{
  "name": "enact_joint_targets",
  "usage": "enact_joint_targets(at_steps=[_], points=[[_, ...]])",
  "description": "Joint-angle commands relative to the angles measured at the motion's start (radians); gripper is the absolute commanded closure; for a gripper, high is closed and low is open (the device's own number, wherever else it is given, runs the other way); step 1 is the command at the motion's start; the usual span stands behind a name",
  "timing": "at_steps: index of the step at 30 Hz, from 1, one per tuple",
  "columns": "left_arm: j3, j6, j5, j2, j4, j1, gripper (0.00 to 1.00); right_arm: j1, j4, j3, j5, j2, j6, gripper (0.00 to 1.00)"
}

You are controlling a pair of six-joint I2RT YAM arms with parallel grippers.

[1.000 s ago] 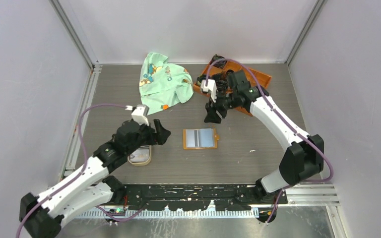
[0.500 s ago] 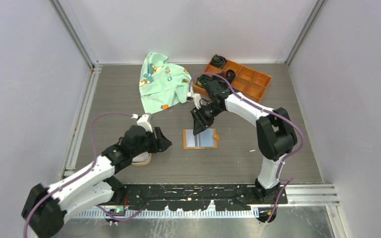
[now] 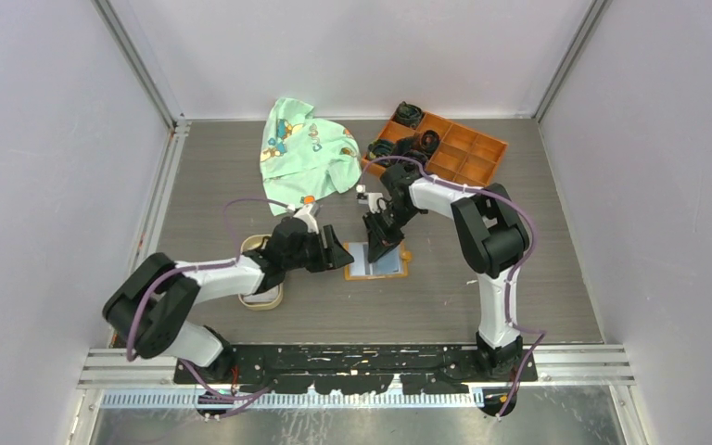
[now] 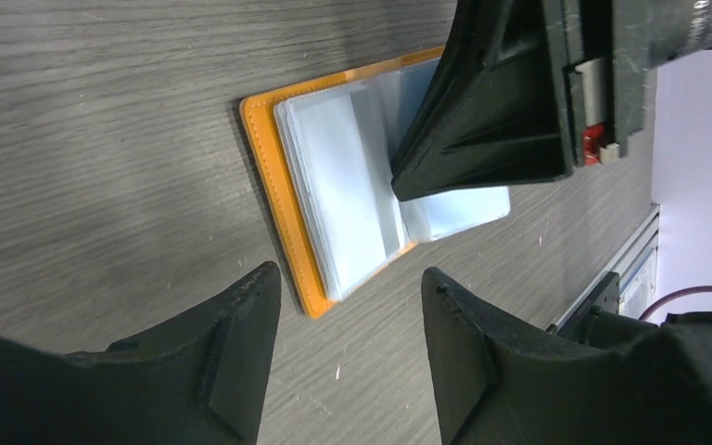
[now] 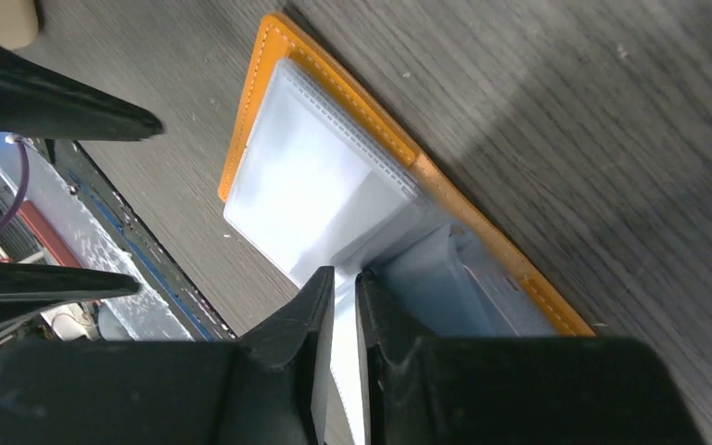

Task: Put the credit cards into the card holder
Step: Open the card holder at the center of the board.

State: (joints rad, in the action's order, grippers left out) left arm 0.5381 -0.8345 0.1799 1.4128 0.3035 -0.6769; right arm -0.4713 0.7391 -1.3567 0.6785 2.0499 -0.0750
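Two claws at the open holder [image 4: 334, 199], flat on the desk [image 3: 519, 278]: right claw [image 5: 338, 278] pinched on its inner sleeve [image 5: 343, 371], left claw [image 4: 348, 283] apart, empty. Slot-opening step; next needs a card fetched, I'd guess.
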Motion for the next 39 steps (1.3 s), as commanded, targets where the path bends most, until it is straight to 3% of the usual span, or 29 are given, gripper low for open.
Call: enact_joint_targets(at_steps=[1, 6, 14, 19, 30, 39], points=[[0.058, -0.029, 0.048, 0.096, 0.190, -0.005, 0.42, -0.002, 0.016, -0.046, -0.041, 0.023, 0.018, 0.81], [0.098, -0.032, 0.053, 0.163, 0.200, -0.006, 0.46, 0.017, 0.039, -0.051, -0.105, 0.041, 0.010, 0.86], [0.130, -0.041, 0.075, 0.225, 0.184, -0.006, 0.52, 0.049, 0.084, -0.069, -0.033, 0.071, -0.016, 0.87], [0.140, -0.061, 0.110, 0.253, 0.226, -0.013, 0.60, 0.050, 0.099, -0.076, 0.001, 0.076, -0.032, 0.84], [0.152, -0.102, 0.163, 0.304, 0.298, -0.020, 0.61, 0.065, 0.119, -0.084, 0.100, 0.055, -0.061, 0.76], [0.149, -0.141, 0.205, 0.284, 0.368, -0.020, 0.69, 0.103, 0.141, -0.087, 0.187, 0.015, -0.090, 0.72]])
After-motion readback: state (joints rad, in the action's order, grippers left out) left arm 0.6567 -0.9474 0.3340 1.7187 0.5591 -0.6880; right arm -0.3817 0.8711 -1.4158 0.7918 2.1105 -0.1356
